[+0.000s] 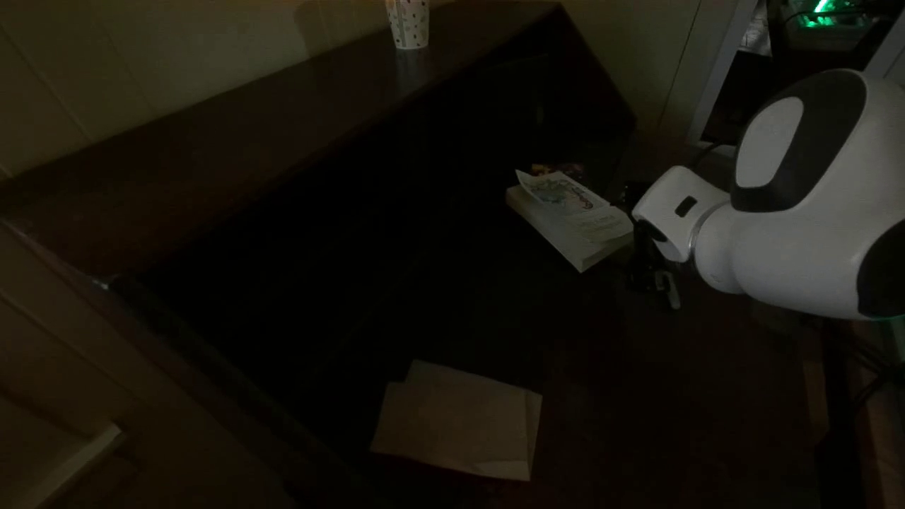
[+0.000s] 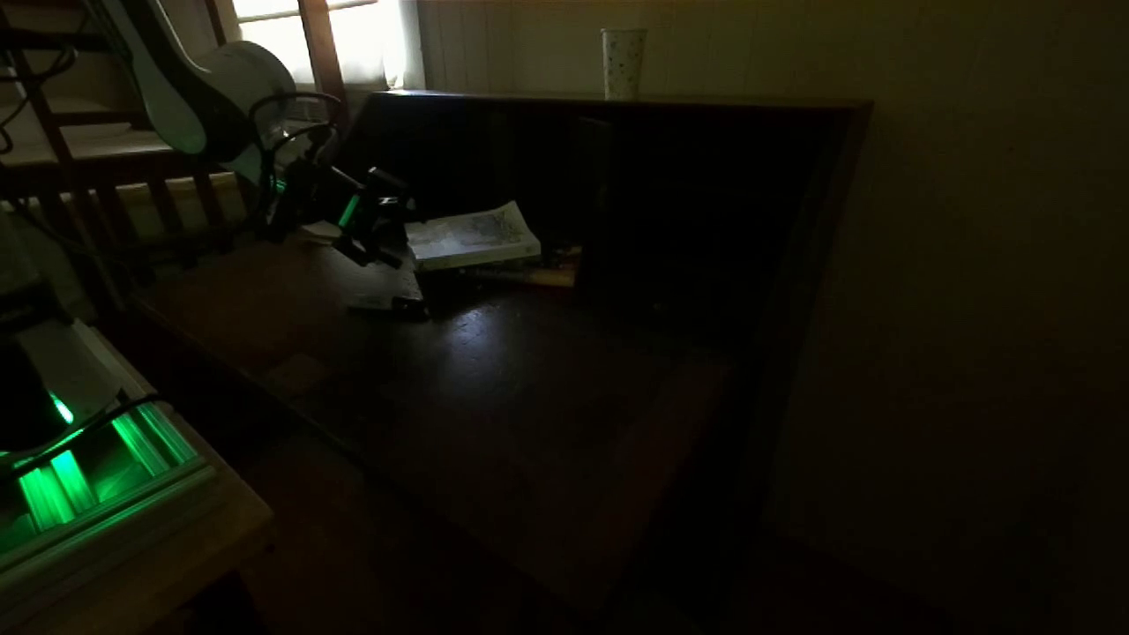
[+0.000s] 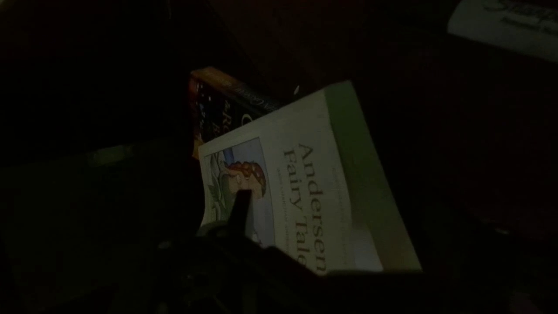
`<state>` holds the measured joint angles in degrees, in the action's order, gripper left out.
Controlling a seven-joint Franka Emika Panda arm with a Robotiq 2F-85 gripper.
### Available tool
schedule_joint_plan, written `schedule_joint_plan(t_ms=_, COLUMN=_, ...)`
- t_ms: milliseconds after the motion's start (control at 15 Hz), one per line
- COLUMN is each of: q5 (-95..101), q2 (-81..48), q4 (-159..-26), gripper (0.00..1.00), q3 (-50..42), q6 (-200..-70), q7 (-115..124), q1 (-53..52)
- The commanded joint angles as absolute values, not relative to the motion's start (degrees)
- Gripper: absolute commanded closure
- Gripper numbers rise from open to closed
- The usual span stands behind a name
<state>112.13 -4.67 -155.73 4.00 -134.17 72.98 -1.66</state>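
The fairy-tale book (image 3: pixel 314 183), a thick paperback with a curling pale cover and a green strip down one side, lay on the dark wooden desk (image 2: pixel 512 379), overlapping a dark-covered book (image 3: pixel 216 102). The gripper (image 2: pixel 395 220) was just beside it, its fingers spread apart; whether they touched it could not be told. In the wrist view the gripper hid part of the cover picture and the title's end. A speckled, tapering cup (image 1: pixel 410 27) stood on the ledge (image 1: pixel 269 127), its top cut off in an exterior view. Creased, tan, paper-like sheets (image 1: pixel 452 424) lay flat. The recess (image 1: pixel 318 233) under the ledge was too dark to make out.
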Motion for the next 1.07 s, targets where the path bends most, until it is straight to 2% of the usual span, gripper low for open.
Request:
schedule_joint_plan(t_ms=0, q5=116.65, q2=-6.8, q4=-154.96, gripper=0.0, q3=3.64, q6=-133.51, q7=75.08, q1=-1.23)
schedule_joint_plan(t_ms=1000, q5=128.88, q2=-12.51, q4=-152.23, gripper=0.0, q3=3.66, q6=-129.84, q7=81.97, q1=0.66)
